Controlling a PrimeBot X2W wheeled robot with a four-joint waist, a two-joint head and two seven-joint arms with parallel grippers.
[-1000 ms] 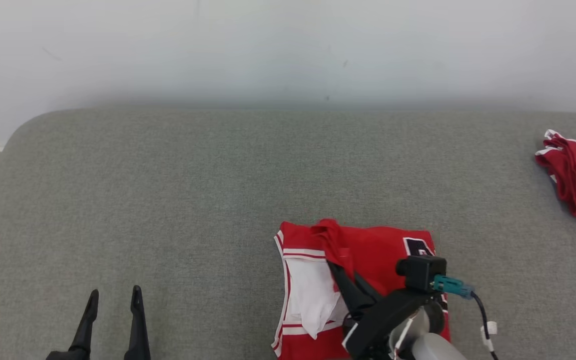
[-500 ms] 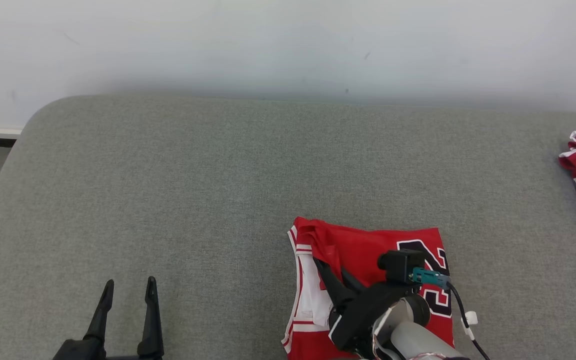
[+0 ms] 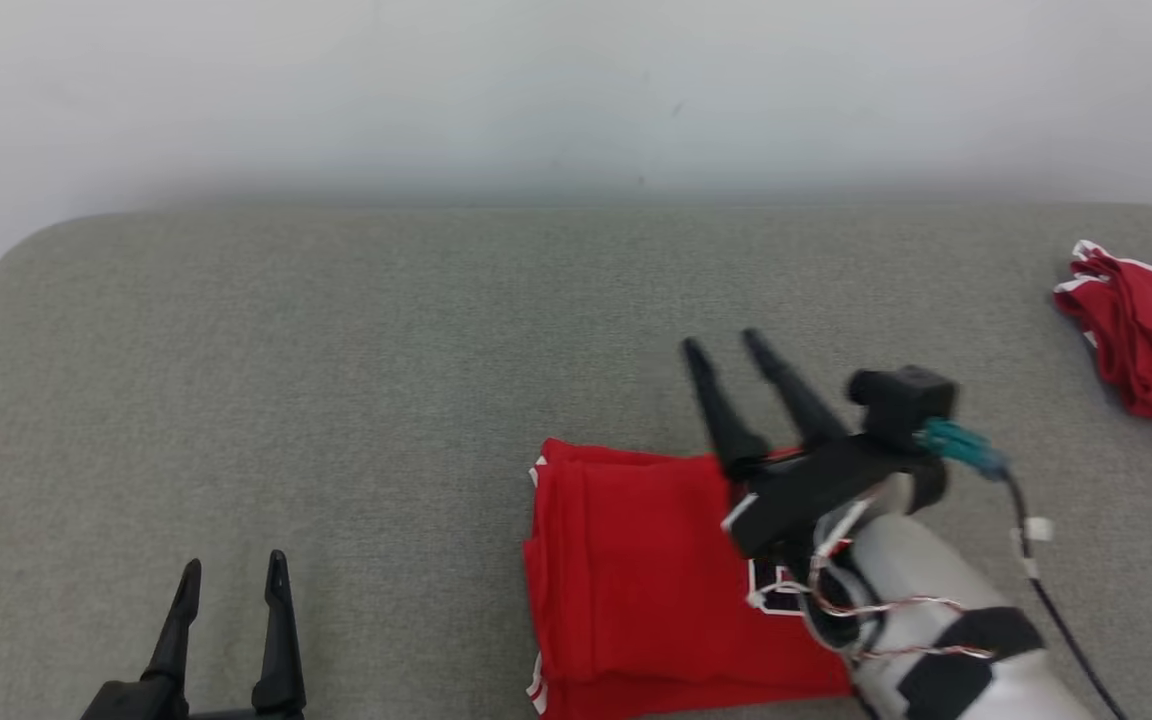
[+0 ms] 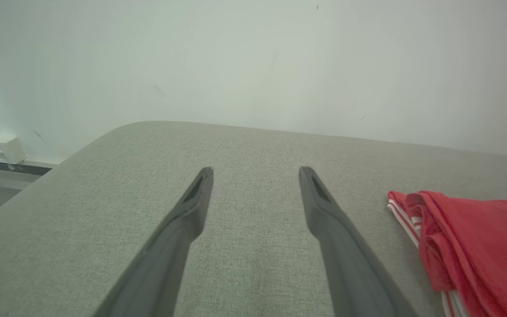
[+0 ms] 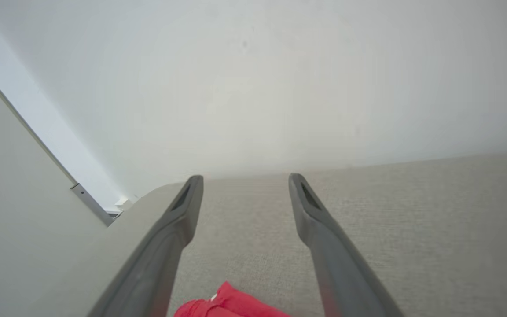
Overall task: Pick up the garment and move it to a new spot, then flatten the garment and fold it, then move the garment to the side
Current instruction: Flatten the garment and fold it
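Observation:
A red jersey (image 3: 636, 580) with white trim lies folded into a rectangle on the grey cushioned surface (image 3: 336, 380), near its front edge. My right gripper (image 3: 721, 345) hangs open above the jersey's far right corner, fingers pointing away from me, nothing between them. In the right wrist view a red corner of the jersey (image 5: 227, 304) shows below the right gripper (image 5: 244, 182). My left gripper (image 3: 231, 567) rests open at the lower left, well clear of the cloth. From the left wrist, the jersey's (image 4: 469, 242) folded edge lies to the right of the open left gripper (image 4: 255, 172).
A second red garment (image 3: 1146, 340) lies bunched at the far right edge of the surface. A pale wall (image 3: 576, 90) runs behind it. The cushion's rounded left corner (image 3: 6, 270) drops off to the floor.
My right gripper let go of the jersey's flap, opened, and rose toward the far side. The flap now lies folded over, hiding the white inside. The head camera shifted slightly.

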